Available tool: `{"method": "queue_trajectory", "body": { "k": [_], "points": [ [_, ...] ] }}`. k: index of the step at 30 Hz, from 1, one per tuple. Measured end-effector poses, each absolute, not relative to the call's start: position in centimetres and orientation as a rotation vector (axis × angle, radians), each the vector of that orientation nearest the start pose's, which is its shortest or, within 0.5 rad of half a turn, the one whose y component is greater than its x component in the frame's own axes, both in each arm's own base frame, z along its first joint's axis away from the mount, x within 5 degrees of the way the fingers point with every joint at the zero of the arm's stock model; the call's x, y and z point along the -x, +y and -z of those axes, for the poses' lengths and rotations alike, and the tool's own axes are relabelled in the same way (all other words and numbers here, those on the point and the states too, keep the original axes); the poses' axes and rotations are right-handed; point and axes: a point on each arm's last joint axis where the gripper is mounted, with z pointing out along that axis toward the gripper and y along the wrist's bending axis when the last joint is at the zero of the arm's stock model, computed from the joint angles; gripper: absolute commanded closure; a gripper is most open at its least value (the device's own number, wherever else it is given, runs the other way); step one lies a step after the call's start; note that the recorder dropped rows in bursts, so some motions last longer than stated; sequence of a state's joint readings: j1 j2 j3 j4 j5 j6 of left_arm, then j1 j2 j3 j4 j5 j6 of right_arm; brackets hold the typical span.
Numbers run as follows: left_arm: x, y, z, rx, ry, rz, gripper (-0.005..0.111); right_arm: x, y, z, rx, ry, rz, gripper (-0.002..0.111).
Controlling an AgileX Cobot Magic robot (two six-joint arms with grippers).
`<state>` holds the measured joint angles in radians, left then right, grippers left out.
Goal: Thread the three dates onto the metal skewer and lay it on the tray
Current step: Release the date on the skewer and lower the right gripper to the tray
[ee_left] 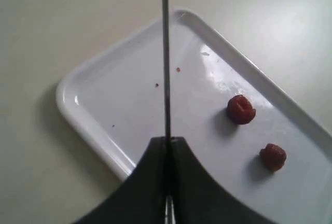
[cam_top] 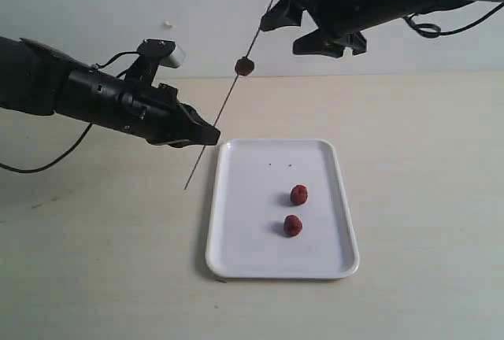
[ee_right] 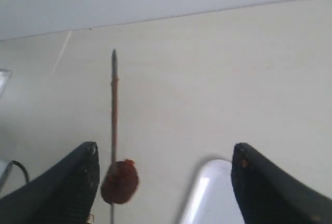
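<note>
Here the skewered date [ee_right: 120, 181] hangs just beside the spread right tool [ee_right: 165, 151]

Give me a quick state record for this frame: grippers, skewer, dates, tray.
left gripper: shut on metal skewer
right gripper: open, empty, near the skewer's upper end
skewer pose: tilted, held off the table
threaded date: one, on the skewer's upper part
loose dates: two, apart, on the tray
left to thread: two

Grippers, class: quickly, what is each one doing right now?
Left gripper: closed on the metal skewer.
Right gripper: open, holding nothing.
</note>
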<state>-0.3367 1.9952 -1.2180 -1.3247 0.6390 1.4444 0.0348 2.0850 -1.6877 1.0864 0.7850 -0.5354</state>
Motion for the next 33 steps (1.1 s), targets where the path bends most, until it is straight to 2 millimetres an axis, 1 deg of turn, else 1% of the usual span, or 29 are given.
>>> {"method": "queue_trajectory", "body": {
  "k": [3,6,8,11,12,13,15,16,17,18,19,21,22,24,25,27,30,33],
  "points": [
    [-36.6,-18.1,-16.9,-0.889,2.226,0.804,0.107,-46.4,6.1,-25.2,0.007,2.345,-0.88,0.039],
    [-36.4,-17.9,-17.5,-0.918,2.222,0.78,0.107,-45.9,5.6,-25.2,0.112,2.396,-0.76,0.039],
    [-36.2,-17.8,-17.6,-0.935,2.237,0.765,0.107,-45.6,5.5,-25.1,0.174,2.432,-0.723,0.039],
    [-35.6,-17.0,-17.9,-0.988,2.329,0.677,0.107,-44.2,5.5,-24.3,0.397,2.564,-0.67,0.039],
    [-35.5,-16.7,-17.9,-0.988,2.364,0.652,0.107,-43.8,5.5,-23.9,0.474,2.612,-0.622,0.039],
    [-35.4,-16.6,-17.9,-0.975,2.389,0.637,0.107,-43.5,5.9,-23.7,0.54,2.64,-0.571,0.039],
    [-35.2,-16.3,-17.7,-0.985,2.438,0.613,0.107,-42.9,7.2,-23.1,0.665,2.714,-0.411,0.039],
    [-35.0,-16.1,-17.6,-1.009,2.458,0.594,0.107,-42.4,8.6,-22.9,0.717,2.749,-0.325,0.039],
    [-34.9,-16.1,-17.5,-1.027,2.467,0.589,0.107,-42.2,9.3,-22.7,0.736,2.774,-0.262,0.039],
    [-34.8,-16.0,-17.4,-1.031,2.481,0.589,0.107,-41.7,10.8,-22.6,0.75,2.801,-0.196,0.039],
    [-34.8,-15.8,-17.5,-1.01,2.496,0.592,0.107,-41.2,12.0,-22.5,0.715,2.836,-0.152,0.039],
    [-35.0,-15.2,-17.8,-0.968,2.508,0.585,0.107,-40.5,13.3,-22.3,0.67,2.875,-0.142,0.039],
    [-35.1,-14.9,-18.0,-0.946,2.512,0.581,0.107,-40.3,13.5,-22.0,0.666,2.888,-0.138,0.039],
    [-35.3,-14.1,-18.5,-0.887,2.527,0.579,0.107,-39.7,13.5,-20.6,0.655,2.925,-0.131,0.039],
    [-35.5,-13.4,-18.6,-0.863,2.536,0.579,0.107,-39.3,13.4,-19.5,0.644,2.938,-0.124,0.039],
    [-35.6,-13.0,-18.7,-0.835,2.546,0.581,0.107,-39.1,13.2,-18.2,0.626,2.924,-0.119,0.039],
    [-35.7,-12.8,-18.7,-0.826,2.55,0.578,0.107,-38.9,13.2,-17.4,0.617,2.913,-0.118,0.039],
    [-35.7,-12.8,-18.7,-0.824,2.551,0.578,0.107,-39.0,13.2,-17.0,0.615,2.911,-0.118,0.039]
  ]
}}
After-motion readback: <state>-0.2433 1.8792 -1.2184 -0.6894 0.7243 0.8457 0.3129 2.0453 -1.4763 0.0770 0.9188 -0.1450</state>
